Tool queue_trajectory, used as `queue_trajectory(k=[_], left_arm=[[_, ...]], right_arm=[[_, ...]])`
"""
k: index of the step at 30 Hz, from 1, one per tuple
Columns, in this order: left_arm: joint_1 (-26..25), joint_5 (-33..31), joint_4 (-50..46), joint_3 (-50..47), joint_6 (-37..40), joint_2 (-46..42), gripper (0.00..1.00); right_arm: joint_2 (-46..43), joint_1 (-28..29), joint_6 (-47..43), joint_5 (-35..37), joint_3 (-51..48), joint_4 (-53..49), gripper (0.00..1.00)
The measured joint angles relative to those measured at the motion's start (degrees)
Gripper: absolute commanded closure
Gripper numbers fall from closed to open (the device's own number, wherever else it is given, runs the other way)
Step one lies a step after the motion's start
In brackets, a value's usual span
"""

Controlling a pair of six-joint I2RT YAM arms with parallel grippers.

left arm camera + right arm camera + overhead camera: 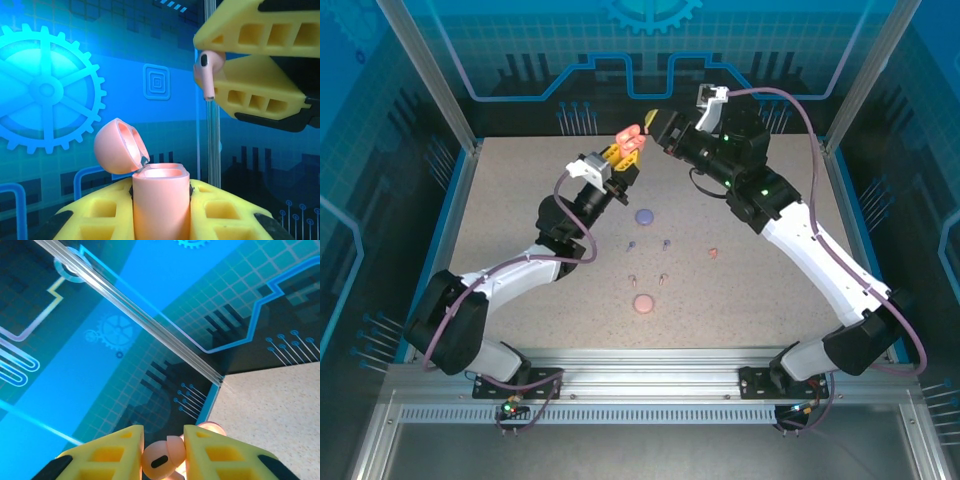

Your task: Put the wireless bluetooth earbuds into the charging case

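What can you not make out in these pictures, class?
1. Top view: loose earbuds on the table, too small to show stem direction.
2. Left wrist view: open case, sockets hidden by its rim, base cut by the bottom edge.
3. Right wrist view: held earbud, stem hidden inside the right pincer.

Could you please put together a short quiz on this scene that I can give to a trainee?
1. True or false: the salmon-orange charging case gripped upright by the left gripper has its lid shut.
2. The right gripper pinches a salmon-orange stemmed earbud. Where is that earbud?
A. Seated inside the case.
B. In the air above the case's open mouth, off to one side and apart from it.
C. Lying on the table.
3. Fill in: the round case lying on the speckled tabletop nearest the arm bases is ___ in colour.
Key: 1 false, the lid is hinged open. 2 B. 3 pink.
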Motion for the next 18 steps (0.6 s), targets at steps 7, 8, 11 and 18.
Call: queue_trajectory(k=[7, 8, 11, 18], left_arm=[[0.0, 0.0, 0.0, 0.8, 0.2, 0.7, 1.0], [0.0, 0.0, 0.0, 0.8, 0.3, 0.9, 1.0], [0.0, 0.0, 0.0, 1.0, 0.8, 1.2, 1.0], [0.0, 0.0, 0.0, 1.6, 1.2, 1.6, 1.0]], right_arm=[[0.0, 2.6, 0.0, 0.1, -3.8, 7.2, 0.73], [0.0, 2.9, 0.0, 0.2, -4.2, 7.6, 0.73], [0.0, 3.6, 0.2, 0.8, -5.0, 8.8, 0.73], [0.6, 4.1, 0.9, 2.7, -5.6, 10.2, 0.73]])
